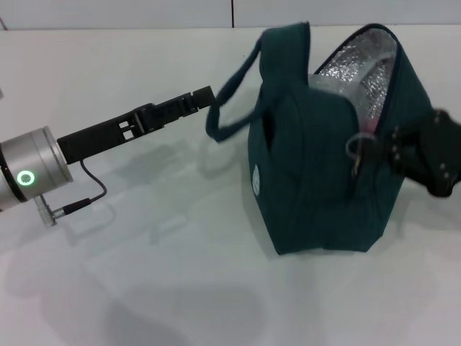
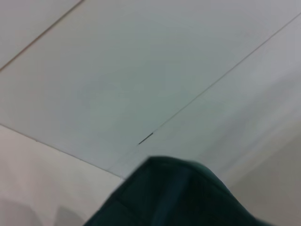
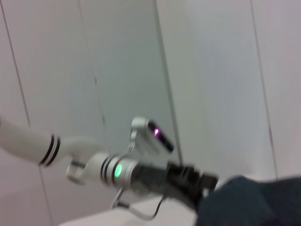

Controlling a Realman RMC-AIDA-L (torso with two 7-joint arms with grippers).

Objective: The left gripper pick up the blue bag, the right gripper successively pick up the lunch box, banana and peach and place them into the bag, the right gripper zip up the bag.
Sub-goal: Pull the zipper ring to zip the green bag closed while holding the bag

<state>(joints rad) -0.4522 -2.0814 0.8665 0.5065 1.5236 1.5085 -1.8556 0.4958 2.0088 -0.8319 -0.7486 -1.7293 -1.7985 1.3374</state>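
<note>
White table (image 1: 144, 288): blue bag (image 1: 324, 187) upright, part-unzipped; L gripper (image 1: 205, 97) open near strap (image 1: 230, 94); R gripper (image 1: 392, 148) shut

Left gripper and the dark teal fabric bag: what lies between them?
In the head view only the bag's loop handle lies between the left gripper and the dark teal fabric bag.

We look down on a white tabletop (image 1: 180, 288) that fills nearly the whole head view, smooth and faintly glossy, with soft grey shadows pooled across its near part. Along its far edge we see a pale wall (image 1: 130, 13) split by one dark vertical seam (image 1: 232, 13). In the wrist views we find light panelled wall (image 3: 211, 70) crossed by thin dark joint lines. The light is even and diffuse.
</note>
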